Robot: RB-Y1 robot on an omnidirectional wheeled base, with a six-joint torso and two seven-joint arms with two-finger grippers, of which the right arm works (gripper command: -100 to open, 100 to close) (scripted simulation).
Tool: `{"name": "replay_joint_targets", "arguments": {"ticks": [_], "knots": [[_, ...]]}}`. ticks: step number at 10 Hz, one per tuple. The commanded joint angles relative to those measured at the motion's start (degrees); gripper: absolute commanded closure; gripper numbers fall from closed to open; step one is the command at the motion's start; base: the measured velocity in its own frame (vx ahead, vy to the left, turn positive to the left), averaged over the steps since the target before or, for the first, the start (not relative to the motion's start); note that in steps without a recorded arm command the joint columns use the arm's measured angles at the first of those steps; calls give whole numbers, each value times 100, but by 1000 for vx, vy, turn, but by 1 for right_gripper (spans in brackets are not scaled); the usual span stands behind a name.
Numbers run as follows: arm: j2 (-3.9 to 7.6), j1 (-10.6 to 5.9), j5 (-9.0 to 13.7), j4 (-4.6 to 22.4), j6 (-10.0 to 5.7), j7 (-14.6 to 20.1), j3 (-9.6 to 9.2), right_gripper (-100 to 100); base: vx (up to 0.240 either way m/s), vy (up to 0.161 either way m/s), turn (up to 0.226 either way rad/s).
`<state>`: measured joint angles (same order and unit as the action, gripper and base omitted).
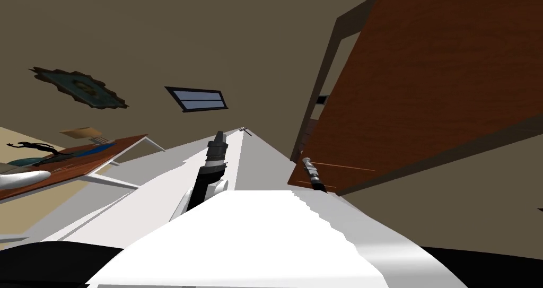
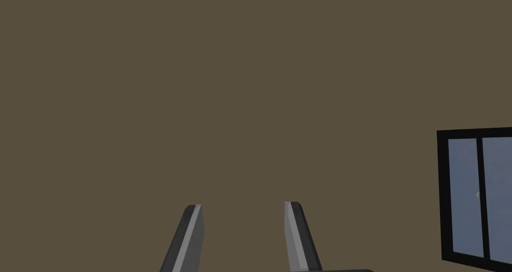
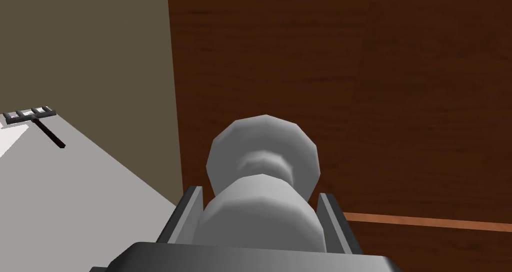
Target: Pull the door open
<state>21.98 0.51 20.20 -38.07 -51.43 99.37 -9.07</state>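
Right gripper (image 3: 260, 193) clamped on the faceted grey knob (image 3: 257, 224) of a red-brown, wood-grained door (image 1: 435, 83), at 2 o'clock in head view. Left gripper (image 2: 242, 208) at its 10 o'clock, fingers apart. Small dark rake-shaped thing (image 3: 37, 119) lies on pale grey floor (image 3: 75, 199).

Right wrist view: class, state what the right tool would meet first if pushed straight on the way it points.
The grey knob the right tool grips, then probably the brown door behind it; their gap is hard to judge.
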Motion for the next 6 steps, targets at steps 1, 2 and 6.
{"name": "replay_joint_targets", "arguments": {"ticks": [1,2,6], "knots": [[56,48,-67,-23,-82,117,-110,100,-195,-49,54],[90,74,-99,-41,-108,173,-163,100,-204,-49,56],[245,212,-224,-33,-337,391,-343,100,-165,-37,72]]}}
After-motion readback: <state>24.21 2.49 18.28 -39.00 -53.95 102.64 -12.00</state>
